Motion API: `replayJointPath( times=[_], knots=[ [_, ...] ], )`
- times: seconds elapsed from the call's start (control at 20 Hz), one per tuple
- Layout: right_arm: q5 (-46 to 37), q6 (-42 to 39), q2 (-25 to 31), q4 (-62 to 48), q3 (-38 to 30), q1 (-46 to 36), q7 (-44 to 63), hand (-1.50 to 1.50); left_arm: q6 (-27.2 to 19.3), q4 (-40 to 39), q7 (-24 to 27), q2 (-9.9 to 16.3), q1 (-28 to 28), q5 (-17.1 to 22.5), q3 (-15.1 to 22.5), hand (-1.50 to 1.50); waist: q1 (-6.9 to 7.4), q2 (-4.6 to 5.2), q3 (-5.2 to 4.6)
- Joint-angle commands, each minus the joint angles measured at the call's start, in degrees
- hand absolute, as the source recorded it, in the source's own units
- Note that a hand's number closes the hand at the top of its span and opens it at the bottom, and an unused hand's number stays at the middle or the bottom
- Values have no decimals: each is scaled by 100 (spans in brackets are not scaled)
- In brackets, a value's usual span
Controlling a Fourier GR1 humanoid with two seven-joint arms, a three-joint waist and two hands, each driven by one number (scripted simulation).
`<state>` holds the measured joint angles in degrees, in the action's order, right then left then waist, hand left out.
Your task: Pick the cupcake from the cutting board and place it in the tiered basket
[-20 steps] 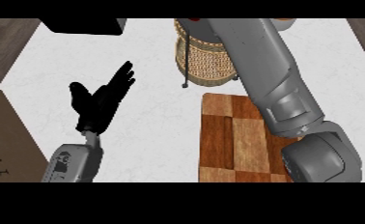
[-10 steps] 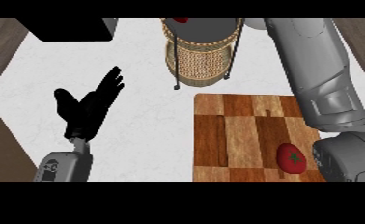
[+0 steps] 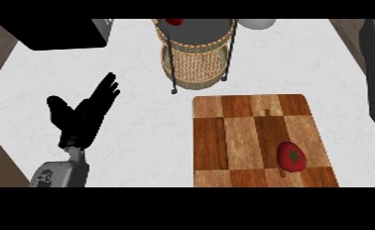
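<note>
Head view, inspected from the near edge outward. At lower left the left hand (image 3: 82,112) is seen resting above the bare counter (image 3: 139,140), fingers straight and spread, nothing held. The right hand is not in view; only a dark sliver is seen at the upper right edge, and what it belongs to cannot be told.

On the near right part of the cutting board (image 3: 242,140) a red rounded item with a green top (image 3: 291,156) is noted; it resembles a tomato more than a cupcake, and no other item is seen on the board. It lies well to the right of the left hand. No long axis is noted on it.

Farther off, just beyond the board's far left corner, the tiered basket (image 3: 195,65) is found, with a small red thing (image 3: 174,21) at its upper rim. A right-side approach is judged the shorter.
</note>
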<state>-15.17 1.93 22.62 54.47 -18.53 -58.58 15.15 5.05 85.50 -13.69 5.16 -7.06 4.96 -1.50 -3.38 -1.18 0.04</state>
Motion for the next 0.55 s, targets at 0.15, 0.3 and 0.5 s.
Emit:
replayJointPath(
  times=[0.15,0.3,0.5],
  knots=[
    [1184,-1818,1139,1698,-666,1550,367,-150,166,252,-209,147,18,118,-24,0,37,19,-1],
    [1671,-2172,1372,2465,-1114,2378,561,-150,11,63,-51,-10,-41,-42,58,0,64,50,-4],
    [2388,-2801,2038,2428,-2047,2888,402,-150,-357,101,-71,-422,-81,-352,409,0,153,86,0]
  ],
)
